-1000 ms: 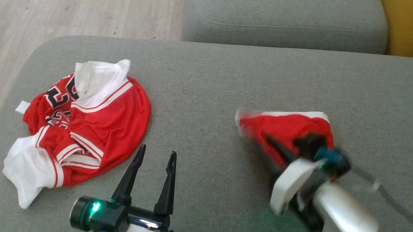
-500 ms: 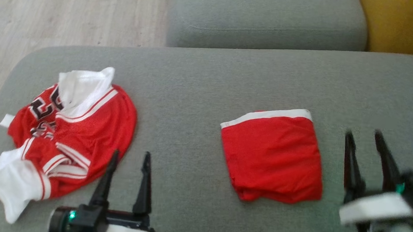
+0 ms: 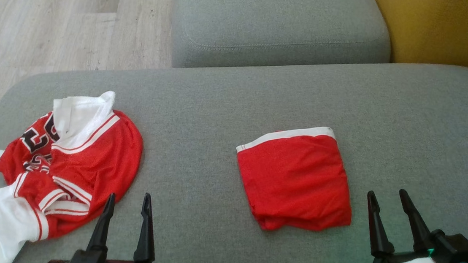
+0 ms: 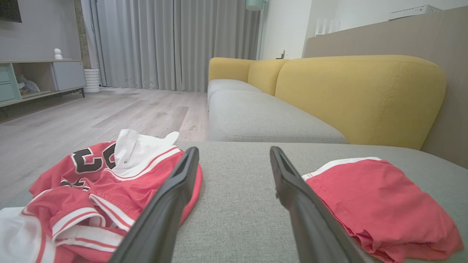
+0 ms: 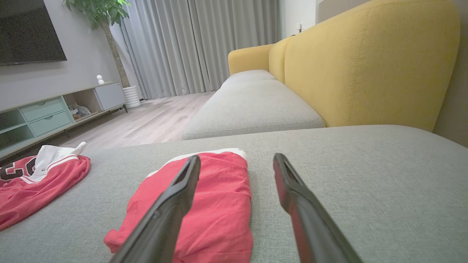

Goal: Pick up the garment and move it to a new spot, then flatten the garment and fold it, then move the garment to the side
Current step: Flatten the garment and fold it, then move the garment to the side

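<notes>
Right hand (image 3: 386,192) and left hand (image 3: 129,195) empty, fingers apart, clear of folded garment (image 3: 295,179).

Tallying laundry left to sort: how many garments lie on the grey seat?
2. A folded red garment with a white band lies right of centre on the grey fabric seat; a crumpled red-and-white jersey with black numerals, near its left end. The heap may hide more.

— How's the light?
— Soft, even daylight across the grey cushion (image 3: 228,101); shadows on it are faint, no glare.
— Sharpness?
— Head view slightly soft; wrist views bow toward their edges, colours slightly washed.
</notes>
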You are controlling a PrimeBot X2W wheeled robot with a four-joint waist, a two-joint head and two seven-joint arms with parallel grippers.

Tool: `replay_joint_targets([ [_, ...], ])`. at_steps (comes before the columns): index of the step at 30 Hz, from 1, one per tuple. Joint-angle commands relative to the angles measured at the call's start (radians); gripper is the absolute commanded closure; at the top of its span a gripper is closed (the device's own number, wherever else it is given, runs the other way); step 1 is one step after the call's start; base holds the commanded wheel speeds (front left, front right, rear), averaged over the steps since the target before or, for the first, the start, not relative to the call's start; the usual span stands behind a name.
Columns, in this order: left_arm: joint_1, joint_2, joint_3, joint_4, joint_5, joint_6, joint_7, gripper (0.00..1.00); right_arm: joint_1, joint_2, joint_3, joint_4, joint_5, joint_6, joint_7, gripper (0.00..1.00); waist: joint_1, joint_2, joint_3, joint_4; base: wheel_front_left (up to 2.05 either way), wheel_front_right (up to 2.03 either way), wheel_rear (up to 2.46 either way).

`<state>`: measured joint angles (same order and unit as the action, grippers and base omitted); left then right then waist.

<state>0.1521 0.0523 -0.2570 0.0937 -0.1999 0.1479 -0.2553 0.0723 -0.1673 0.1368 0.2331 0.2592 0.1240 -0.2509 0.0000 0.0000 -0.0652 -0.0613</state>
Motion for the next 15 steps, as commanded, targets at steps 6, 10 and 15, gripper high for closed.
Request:
replay_joint_targets([
  [6, -0.033, -0.002, 0.038, -0.012, 0.008, -0.006, -0.006, 0.0, -0.027, -0.026, 0.033, -0.036, 0.003, 0.007, -0.011, 0.0, 0.0, 0.0, -0.004, 0.01, 0.0, 0.0, 0.0],
  [10, -0.033, -0.002, 0.038, -0.002, 0.001, -0.005, -0.006, 0.0, -0.022, -0.032, 0.032, -0.032, 0.005, 0.007, -0.011, 0.0, 0.0, 0.0, -0.001, 0.025, 0.0, 0.0, 0.0],
  [15, -0.038, -0.002, 0.033, 0.0, -0.001, -0.006, -0.006, 0.0, -0.033, -0.035, 0.036, 0.03, 0.03, 0.007, -0.011, 0.0, 0.0, 0.0, 0.022, 0.051, 0.0, 0.0, 0.0],
])
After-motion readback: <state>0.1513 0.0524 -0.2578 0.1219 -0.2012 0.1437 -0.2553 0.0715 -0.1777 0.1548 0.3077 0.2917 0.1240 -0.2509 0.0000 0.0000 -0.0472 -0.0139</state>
